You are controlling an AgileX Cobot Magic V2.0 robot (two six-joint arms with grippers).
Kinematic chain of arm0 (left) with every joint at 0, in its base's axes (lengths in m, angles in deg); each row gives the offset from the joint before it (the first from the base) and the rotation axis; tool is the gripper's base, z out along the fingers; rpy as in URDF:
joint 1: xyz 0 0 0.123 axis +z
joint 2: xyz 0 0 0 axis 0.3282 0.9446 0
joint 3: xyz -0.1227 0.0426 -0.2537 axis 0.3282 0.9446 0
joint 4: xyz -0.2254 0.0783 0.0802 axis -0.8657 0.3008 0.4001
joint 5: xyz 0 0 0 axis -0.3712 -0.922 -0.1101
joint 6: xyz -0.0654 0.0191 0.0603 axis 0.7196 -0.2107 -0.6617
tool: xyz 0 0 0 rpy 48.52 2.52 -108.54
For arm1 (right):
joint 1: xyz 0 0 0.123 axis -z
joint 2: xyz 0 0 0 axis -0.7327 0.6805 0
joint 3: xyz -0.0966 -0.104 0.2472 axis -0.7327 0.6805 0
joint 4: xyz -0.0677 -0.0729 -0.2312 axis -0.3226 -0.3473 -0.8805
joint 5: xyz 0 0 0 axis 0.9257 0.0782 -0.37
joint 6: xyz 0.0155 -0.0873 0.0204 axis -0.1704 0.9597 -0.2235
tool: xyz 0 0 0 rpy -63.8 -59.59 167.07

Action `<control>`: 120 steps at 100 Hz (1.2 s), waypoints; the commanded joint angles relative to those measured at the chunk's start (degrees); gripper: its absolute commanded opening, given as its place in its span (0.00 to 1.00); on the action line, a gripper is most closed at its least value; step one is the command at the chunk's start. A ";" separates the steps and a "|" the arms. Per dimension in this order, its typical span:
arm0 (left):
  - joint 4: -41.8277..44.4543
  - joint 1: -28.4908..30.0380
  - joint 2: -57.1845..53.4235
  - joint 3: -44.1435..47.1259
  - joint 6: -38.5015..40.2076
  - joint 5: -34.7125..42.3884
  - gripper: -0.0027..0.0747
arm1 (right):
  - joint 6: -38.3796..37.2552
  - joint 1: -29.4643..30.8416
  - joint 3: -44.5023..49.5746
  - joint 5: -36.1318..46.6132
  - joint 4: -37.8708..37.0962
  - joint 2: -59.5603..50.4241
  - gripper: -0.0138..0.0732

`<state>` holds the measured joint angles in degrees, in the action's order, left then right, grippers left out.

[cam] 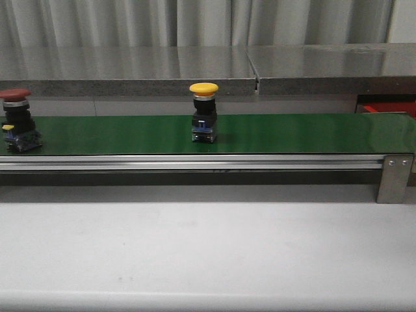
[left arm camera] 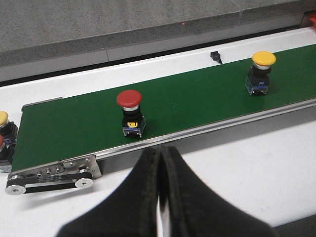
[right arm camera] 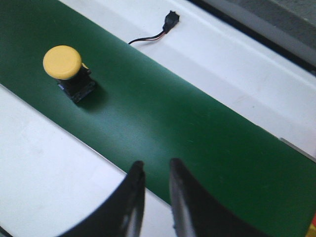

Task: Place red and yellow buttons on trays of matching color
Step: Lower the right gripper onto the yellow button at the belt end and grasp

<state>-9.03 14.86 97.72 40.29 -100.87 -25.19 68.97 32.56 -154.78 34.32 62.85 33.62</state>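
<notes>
A yellow button (cam: 204, 111) stands upright on the green conveyor belt (cam: 292, 133) near its middle; it also shows in the left wrist view (left arm camera: 260, 72) and the right wrist view (right arm camera: 68, 71). A red button (cam: 17, 120) stands on the belt at the far left, also in the left wrist view (left arm camera: 131, 113). My left gripper (left arm camera: 160, 150) is shut and empty, over the white table just in front of the belt's rail near the red button. My right gripper (right arm camera: 154, 169) is open a little and empty, at the belt's near edge, apart from the yellow button. Part of a red tray shows at the back right.
More buttons (left arm camera: 4, 133) sit off the belt's left end beside the roller bracket (left arm camera: 52, 174). A small black connector with wire (right arm camera: 169, 22) lies on the white strip behind the belt. A steel bracket (cam: 394, 177) ends the rail at the right. The red tray (cam: 390, 107) shows at the back right.
</notes>
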 commanded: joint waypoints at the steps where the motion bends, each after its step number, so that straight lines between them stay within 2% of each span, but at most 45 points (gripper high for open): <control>1: -1.24 -0.43 0.19 -1.48 0.69 3.49 0.01 | 0.31 -1.28 -4.64 0.20 0.35 1.42 0.70; 8: -1.24 -0.43 0.19 -1.48 0.69 3.49 0.01 | 0.31 -2.37 -6.29 0.07 0.35 4.01 0.87; 11: -1.24 -0.43 0.19 -1.48 0.69 3.49 0.01 | 0.31 -2.96 -6.81 0.07 0.35 5.16 0.90; 23: -1.24 -0.43 0.19 -1.48 0.69 3.49 0.01 | 0.31 -5.12 -9.39 -0.28 0.30 8.84 0.86; 43: -1.24 -0.43 0.19 -1.48 0.69 3.49 0.01 | 0.42 -7.73 -14.97 -6.64 0.03 14.88 0.86; 59: -1.24 -0.43 0.19 -1.48 0.69 3.49 0.01 | 0.42 -8.09 -18.96 -8.30 -0.25 19.42 0.86; 100: -1.24 -0.43 0.19 -1.48 0.69 3.74 0.01 | 0.42 -8.09 -21.11 -6.56 -3.18 24.58 0.86; 105: -1.24 -0.43 0.19 -1.48 0.69 3.74 0.01 | 0.42 -8.09 -21.11 -6.69 -3.27 24.66 0.83; 110: -1.24 -0.43 0.19 -1.48 0.69 3.74 0.01 | 0.42 -8.09 -21.11 -6.94 -3.33 24.66 0.76; 120: -1.24 -0.43 0.19 -1.48 0.69 3.74 0.01 | 0.42 -7.92 -21.11 -7.37 -3.33 24.66 0.52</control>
<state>-9.13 14.86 97.72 40.42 -100.87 -25.40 68.97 24.50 -173.96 26.00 59.70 61.47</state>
